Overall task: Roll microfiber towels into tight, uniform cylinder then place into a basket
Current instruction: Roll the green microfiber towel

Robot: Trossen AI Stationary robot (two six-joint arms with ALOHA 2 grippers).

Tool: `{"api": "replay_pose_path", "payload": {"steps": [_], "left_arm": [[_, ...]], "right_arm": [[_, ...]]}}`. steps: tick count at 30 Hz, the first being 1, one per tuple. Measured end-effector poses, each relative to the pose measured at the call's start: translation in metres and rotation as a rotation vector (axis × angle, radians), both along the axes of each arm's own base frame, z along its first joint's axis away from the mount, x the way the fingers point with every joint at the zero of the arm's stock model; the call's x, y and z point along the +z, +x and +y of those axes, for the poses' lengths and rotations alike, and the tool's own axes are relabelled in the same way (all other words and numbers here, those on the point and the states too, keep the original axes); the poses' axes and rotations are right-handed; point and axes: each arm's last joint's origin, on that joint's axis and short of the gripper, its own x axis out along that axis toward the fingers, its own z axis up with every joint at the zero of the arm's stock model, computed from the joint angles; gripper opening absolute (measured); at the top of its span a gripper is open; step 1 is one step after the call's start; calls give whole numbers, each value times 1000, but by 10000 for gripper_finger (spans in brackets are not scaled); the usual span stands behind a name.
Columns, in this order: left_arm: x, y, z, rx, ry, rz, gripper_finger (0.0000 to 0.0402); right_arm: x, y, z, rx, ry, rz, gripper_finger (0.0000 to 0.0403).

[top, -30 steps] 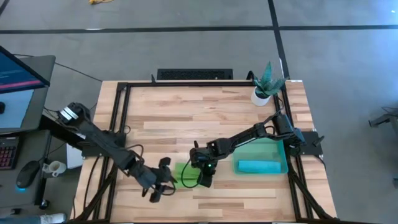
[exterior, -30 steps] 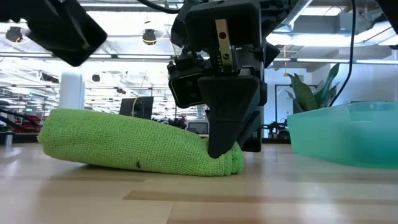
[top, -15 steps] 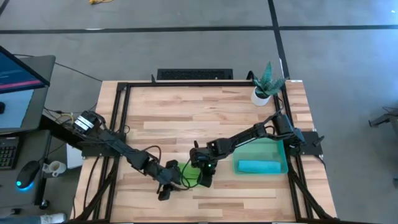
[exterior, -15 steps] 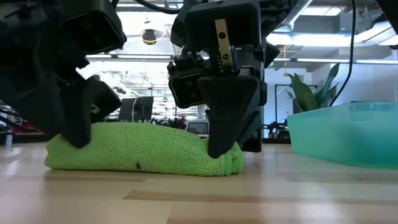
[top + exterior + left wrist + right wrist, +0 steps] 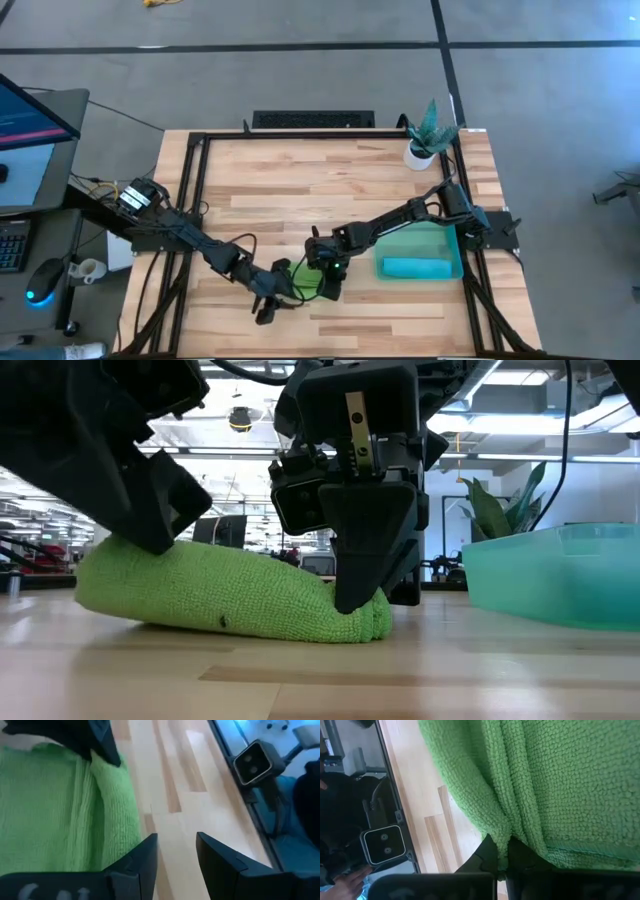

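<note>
We had the right gripper (image 5: 358,605) pinched shut on one end of the rolled lime green towel (image 5: 230,595) at the table's front middle, while the left gripper (image 5: 176,857), fingers apart, pressed its other end. We judged that tucking both ends evenly would keep the roll tight. The teal basket (image 5: 455,268) nearby held the rolled blue towel (image 5: 417,267).

There are two towels: one green towel (image 5: 300,279) lying rolled on the table (image 5: 300,190), and one blue towel (image 5: 416,267) lying in the basket (image 5: 452,247). There is one basket. There is one potted plant (image 5: 427,131) at the table's far corner. Two robot arms reach over the table, so two grippers: the left gripper (image 5: 272,306) and the right gripper (image 5: 330,289). One keyboard (image 5: 313,119) lies beyond the table's far edge.
</note>
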Motion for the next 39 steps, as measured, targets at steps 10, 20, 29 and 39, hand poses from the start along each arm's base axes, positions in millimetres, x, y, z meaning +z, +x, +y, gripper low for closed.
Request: {"api": "replay_pose_path", "payload": {"steps": [10, 20, 29, 39], "left_arm": [[-12, -3, 19, 153, 149, 114, 125], [-17, -8, 21, 237, 97, 229, 125], [-19, -12, 21, 261, 18, 323, 125], [-20, -13, 21, 262, 12, 332, 125]], "right_arm": [[0, 0, 0, -2, 2, 2, 26], [0, 0, 0, -19, 7, 12, 31], [0, 4, 0, -41, 16, -17, 68], [1, 5, -4, 10, 40, -50, 146]]}}
